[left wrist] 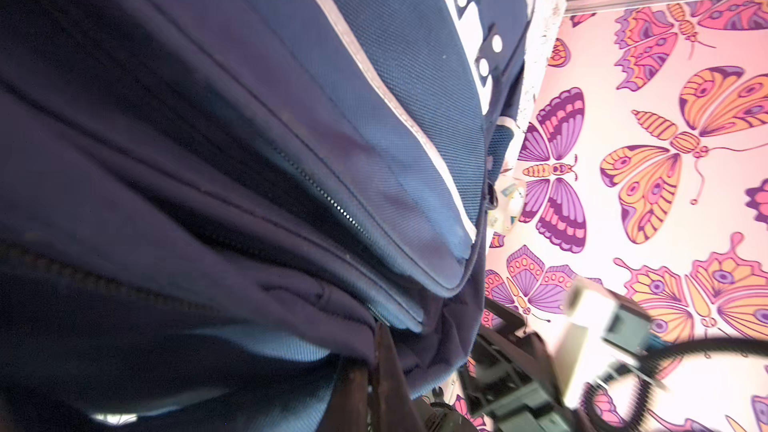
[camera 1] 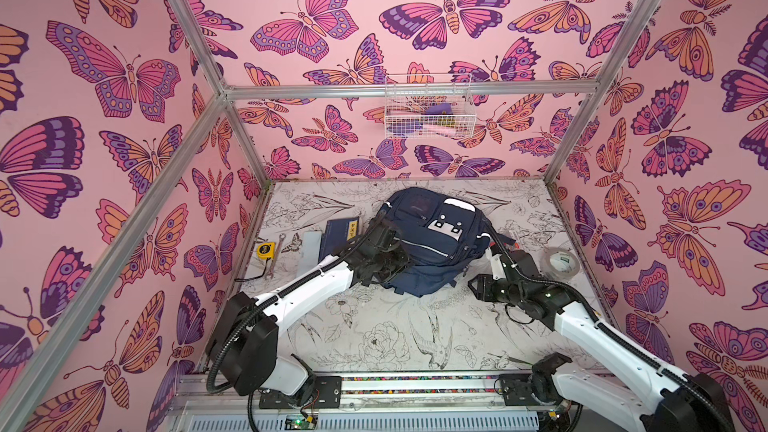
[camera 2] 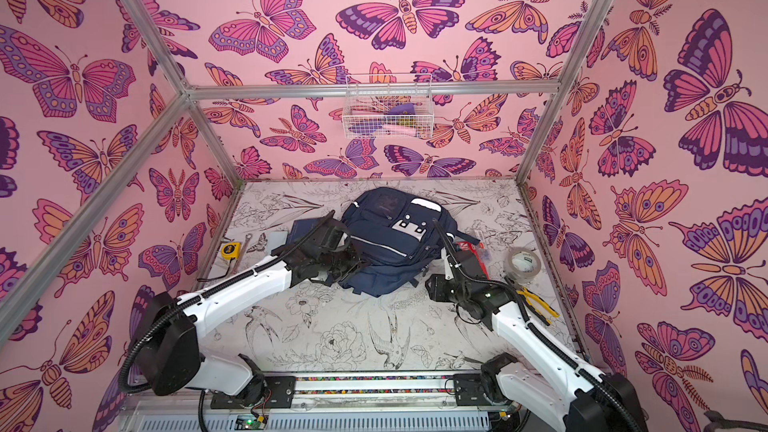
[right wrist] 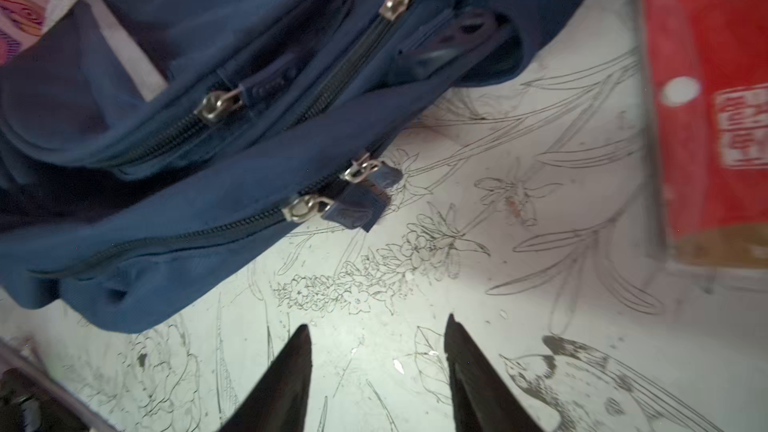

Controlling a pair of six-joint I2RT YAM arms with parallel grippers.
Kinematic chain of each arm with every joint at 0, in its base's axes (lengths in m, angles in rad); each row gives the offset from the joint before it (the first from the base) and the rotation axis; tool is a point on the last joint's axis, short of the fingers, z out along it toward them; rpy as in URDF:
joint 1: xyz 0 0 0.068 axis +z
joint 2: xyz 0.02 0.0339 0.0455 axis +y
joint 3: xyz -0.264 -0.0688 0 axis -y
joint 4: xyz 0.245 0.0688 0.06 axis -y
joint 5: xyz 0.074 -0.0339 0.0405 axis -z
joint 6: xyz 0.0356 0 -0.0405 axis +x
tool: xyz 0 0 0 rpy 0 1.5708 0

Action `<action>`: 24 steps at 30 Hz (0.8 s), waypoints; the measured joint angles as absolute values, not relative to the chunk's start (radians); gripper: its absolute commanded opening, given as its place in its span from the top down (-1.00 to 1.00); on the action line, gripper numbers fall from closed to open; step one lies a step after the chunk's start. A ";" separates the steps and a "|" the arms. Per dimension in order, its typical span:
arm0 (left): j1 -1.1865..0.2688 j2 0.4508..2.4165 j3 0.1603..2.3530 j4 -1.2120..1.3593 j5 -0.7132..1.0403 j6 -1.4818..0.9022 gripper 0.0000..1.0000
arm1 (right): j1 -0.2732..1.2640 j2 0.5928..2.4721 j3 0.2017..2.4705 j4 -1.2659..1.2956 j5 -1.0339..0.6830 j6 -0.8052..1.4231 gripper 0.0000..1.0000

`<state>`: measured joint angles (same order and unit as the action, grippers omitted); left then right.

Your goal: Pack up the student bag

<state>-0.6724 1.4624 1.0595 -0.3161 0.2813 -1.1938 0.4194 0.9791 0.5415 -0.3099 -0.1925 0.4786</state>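
Up close, the left wrist view shows what no other view does: the left gripper (left wrist: 376, 351) is clenched tight, its dark fingers pressed together with navy cloth bunched at their tips, at the near left edge of the student bag (left wrist: 249, 160). That view also gives the bag's coarse woven weave, a pale glossy stripe and a line of fine zip teeth. The right wrist view shows the right gripper (right wrist: 378, 367) released, two black tapered fingers spread apart over bare table (right wrist: 457, 284), nothing between them, the bag's corner just ahead. Only here do the metal zip sliders (right wrist: 305, 205) stand out, silvery with stubby navy pull tabs, several of them along the padded seams, and a red packet (right wrist: 706, 97) lies flat off to the side. In both top views the backpack lies front up in the middle of the table toward the back wall, soft and slumped, its white patch with dark dots facing up; the left gripper is at its near left side and the right one is near its lower right corner, apart from it. In a top view a navy book (camera 1: 343, 234), a yellow tape measure (camera 1: 266, 250) and a wrench (camera 1: 276, 255) lie left of the bag, a clear tape roll (camera 1: 559, 263) to the right. In a top view yellow-handled pliers (camera 2: 536, 303) show beside the right forearm.
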 measured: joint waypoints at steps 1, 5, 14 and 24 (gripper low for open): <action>-0.672 1.462 1.064 -0.318 0.285 -1.194 1.00 | 0.410 0.981 0.529 -0.276 -0.228 0.476 -0.08; -0.668 1.460 1.081 -0.323 0.299 -1.194 1.00 | 0.369 1.032 0.509 -0.142 -0.344 0.474 -0.01; -0.667 1.431 1.118 -0.334 0.311 -1.187 1.00 | 0.307 1.158 0.506 0.021 -0.473 0.471 0.05; -0.658 1.418 1.125 -0.355 0.315 -1.187 1.00 | 0.240 1.211 0.504 0.162 -0.616 0.470 0.13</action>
<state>-0.6582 1.4181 1.1252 -0.3546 0.3149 -1.1873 0.2401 1.2106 0.5037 0.1619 -0.6159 0.4702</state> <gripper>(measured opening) 0.047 0.445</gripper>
